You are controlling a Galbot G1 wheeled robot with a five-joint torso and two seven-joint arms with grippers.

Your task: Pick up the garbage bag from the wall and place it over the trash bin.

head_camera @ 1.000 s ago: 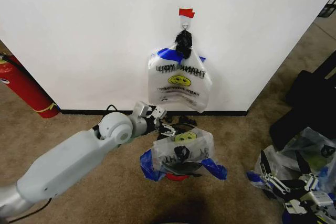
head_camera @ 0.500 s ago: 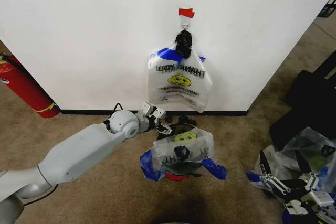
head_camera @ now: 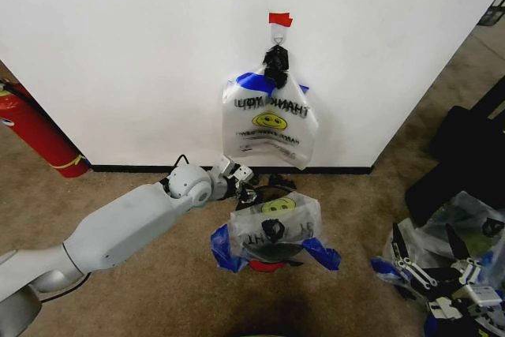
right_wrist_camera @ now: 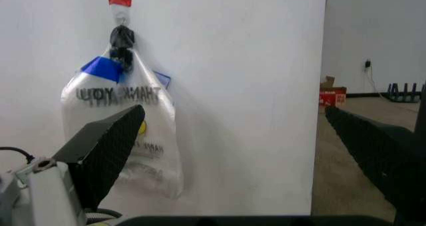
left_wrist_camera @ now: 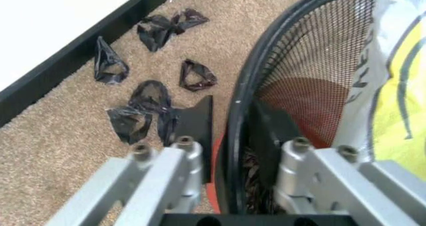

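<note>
— Though the garbage bag (head_camera: 274, 229) drapes over the trash bin (left_wrist_camera: 280, 81), how much of the bin shows?

— Mostly its mesh rim; the left gripper (left_wrist_camera: 230, 143) straddles that rim, jaws parted, clasping nothing, bag just beside it.

— And the right gripper (head_camera: 436, 274)?

— Spread wide, low on the right, well apart from the bin, holding nothing.

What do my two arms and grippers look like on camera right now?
The left arm has smooth light-grey shells with a round elbow joint and a black cable. Its left gripper has silver linkages with bolts and black fingers. The right gripper likewise shows silver links and black fingers.
</note>
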